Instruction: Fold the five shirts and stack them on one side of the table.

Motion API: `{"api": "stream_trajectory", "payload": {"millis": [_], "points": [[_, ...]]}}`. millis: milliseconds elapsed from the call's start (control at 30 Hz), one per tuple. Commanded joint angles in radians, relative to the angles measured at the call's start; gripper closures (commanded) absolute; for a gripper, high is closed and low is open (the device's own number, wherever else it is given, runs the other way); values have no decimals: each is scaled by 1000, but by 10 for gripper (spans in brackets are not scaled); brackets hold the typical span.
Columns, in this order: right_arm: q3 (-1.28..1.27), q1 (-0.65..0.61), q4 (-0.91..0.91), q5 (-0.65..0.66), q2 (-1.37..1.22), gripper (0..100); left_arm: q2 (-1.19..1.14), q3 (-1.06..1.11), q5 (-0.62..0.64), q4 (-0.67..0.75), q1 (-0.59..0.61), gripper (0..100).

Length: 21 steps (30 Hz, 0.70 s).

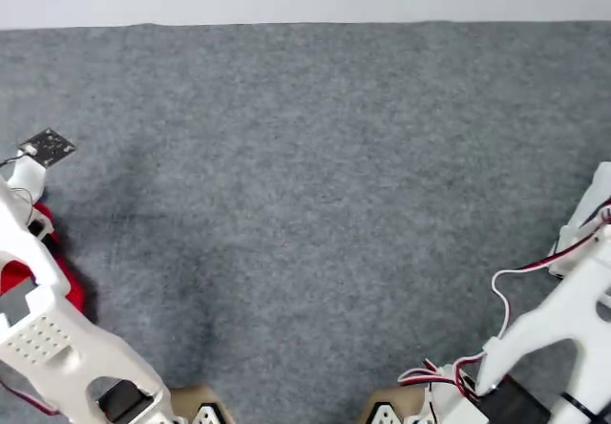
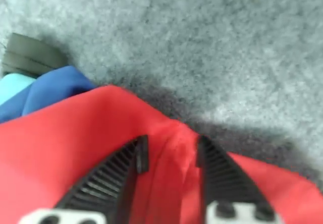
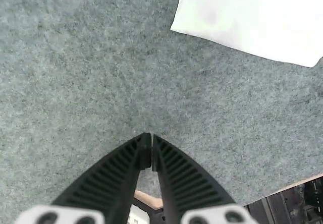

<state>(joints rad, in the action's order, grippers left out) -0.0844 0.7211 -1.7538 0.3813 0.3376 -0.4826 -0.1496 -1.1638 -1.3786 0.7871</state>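
- Your left gripper is down on the red shirt, jaws closing on a raised fold of its cloth.
- The red shirt lies at the left edge of the grey tabletop, overlapping a blue shirt. A light-blue shirt and a dark olive cloth show just beside the blue one.
- Your right gripper points down at bare tabletop, jaws together, nothing between them.
- A white shirt lies flat nearby, apart from those jaws.

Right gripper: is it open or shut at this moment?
Shut. In the right wrist view the two black fingers of the right gripper touch at their tips above the grey table, with nothing between them.
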Motion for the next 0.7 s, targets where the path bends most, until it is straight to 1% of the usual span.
{"api": "stream_trajectory", "payload": {"millis": [0, 100, 200, 333, 400, 500, 667], "points": [[3, 4, -39, 3, 35, 988, -9, -8, -8, 18, 5, 939], [3, 4, -39, 3, 35, 988, -38, -12, -8, 18, 5, 965], [3, 4, -39, 3, 35, 988, -57, -12, -5, 48, 5, 992], [3, 4, -39, 3, 35, 988, -38, -22, 8, 44, 0, 995], [3, 4, -39, 3, 35, 988, -5, -45, 54, 34, -3, 995], [3, 4, -39, 3, 35, 988, 80, -90, 94, -31, -26, 995], [3, 4, -39, 3, 35, 988, 269, -120, 193, -118, -120, 995]]}}
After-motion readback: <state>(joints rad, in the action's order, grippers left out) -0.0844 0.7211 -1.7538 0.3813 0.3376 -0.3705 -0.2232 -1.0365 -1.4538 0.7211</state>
